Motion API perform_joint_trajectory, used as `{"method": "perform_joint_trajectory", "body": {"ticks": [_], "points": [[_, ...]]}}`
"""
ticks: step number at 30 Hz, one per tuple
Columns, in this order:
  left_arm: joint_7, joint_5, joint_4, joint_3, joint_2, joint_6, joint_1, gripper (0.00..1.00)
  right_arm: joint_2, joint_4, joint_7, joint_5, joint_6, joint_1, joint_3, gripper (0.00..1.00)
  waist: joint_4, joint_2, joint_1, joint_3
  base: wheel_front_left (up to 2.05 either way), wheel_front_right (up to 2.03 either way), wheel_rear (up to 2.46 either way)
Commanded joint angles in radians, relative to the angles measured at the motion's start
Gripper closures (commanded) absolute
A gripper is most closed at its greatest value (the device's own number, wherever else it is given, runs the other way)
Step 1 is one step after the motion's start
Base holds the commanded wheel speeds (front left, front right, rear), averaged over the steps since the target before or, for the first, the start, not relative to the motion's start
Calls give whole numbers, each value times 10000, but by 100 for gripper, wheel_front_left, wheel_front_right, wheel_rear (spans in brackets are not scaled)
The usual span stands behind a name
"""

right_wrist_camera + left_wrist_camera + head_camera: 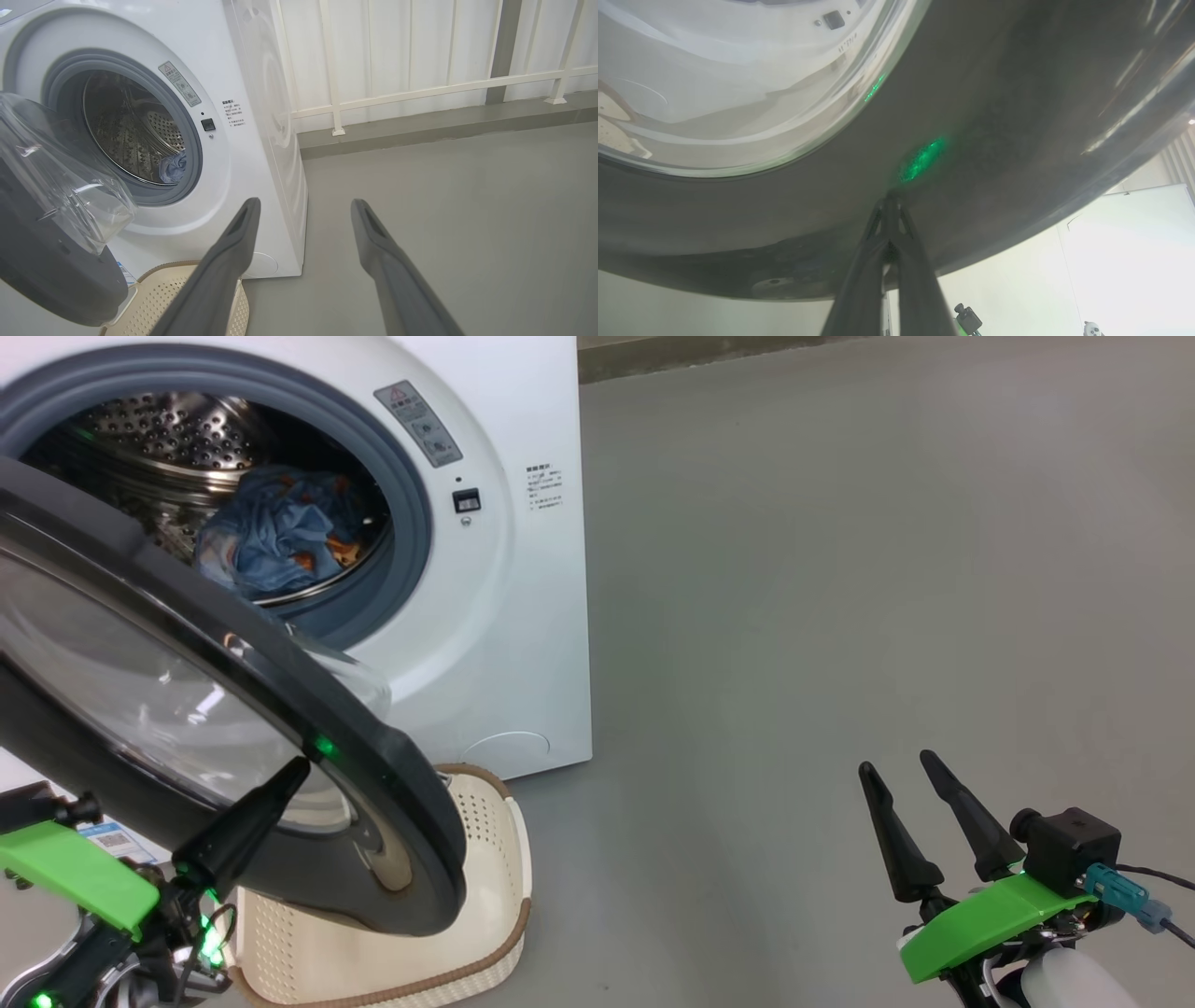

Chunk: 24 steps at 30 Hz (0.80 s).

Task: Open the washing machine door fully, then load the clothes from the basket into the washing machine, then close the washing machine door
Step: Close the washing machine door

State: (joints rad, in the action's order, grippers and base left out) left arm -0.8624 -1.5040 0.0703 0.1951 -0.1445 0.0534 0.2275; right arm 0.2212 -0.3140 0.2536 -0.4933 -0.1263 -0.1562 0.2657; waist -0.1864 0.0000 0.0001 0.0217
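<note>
Closest to my head camera, the washing machine door (187,709) is standing partly open, and its black rim is hanging over the basket (485,859), which is sitting on the floor (840,569) just in front of the washing machine (523,644). I am keeping the left gripper (297,770) with its fingers pressed fully together, gripping nothing, and the tip seems to be touching the outer face of that glossy rim. The right gripper (894,763) is hovering over bare floor, well apart from the machine, with its fingers spread wide and nothing between them. The clothes (280,537) are lying inside the drum (177,429), bunched near the front lip; I cannot tell if the basket is empty, because the door is hiding part of it. I am judging that only the closing is remaining. My worry is the single thin contact: the rim is smooth and curved, so the tip could be sliding off sideways when I push. Also a fold of cloth could be getting pinched in the rubber ring (411,523), and then the door would not be latching.
</note>
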Motion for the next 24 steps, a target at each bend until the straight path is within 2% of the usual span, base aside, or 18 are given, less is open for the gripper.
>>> {"method": "perform_joint_trajectory", "body": {"ticks": [1,17,18,20,21,24], "points": [[15,69,-180,309,-208,-82,488,100,125,212,82,19,-44,-310,167,0,36,0,-1,-11,0,0,0],[253,279,-200,486,-289,-323,291,100,156,154,82,-10,-44,-247,241,0,706,0,-1,-253,0,0,0],[335,377,-198,513,-335,-390,267,89,155,155,82,-12,-44,-241,241,0,750,0,-1,-252,0,0,0],[560,570,-204,584,-382,-566,210,38,146,161,82,-17,-44,-233,251,0,826,0,-1,-251,0,0,0],[678,698,-208,605,-415,-662,165,3,143,163,82,-16,-44,-226,239,0,870,0,-1,-249,0,0,0],[1055,1168,-169,630,-571,-1047,58,0,139,167,82,-12,-44,-216,207,0,988,0,-1,-230,0,0,0]]}}
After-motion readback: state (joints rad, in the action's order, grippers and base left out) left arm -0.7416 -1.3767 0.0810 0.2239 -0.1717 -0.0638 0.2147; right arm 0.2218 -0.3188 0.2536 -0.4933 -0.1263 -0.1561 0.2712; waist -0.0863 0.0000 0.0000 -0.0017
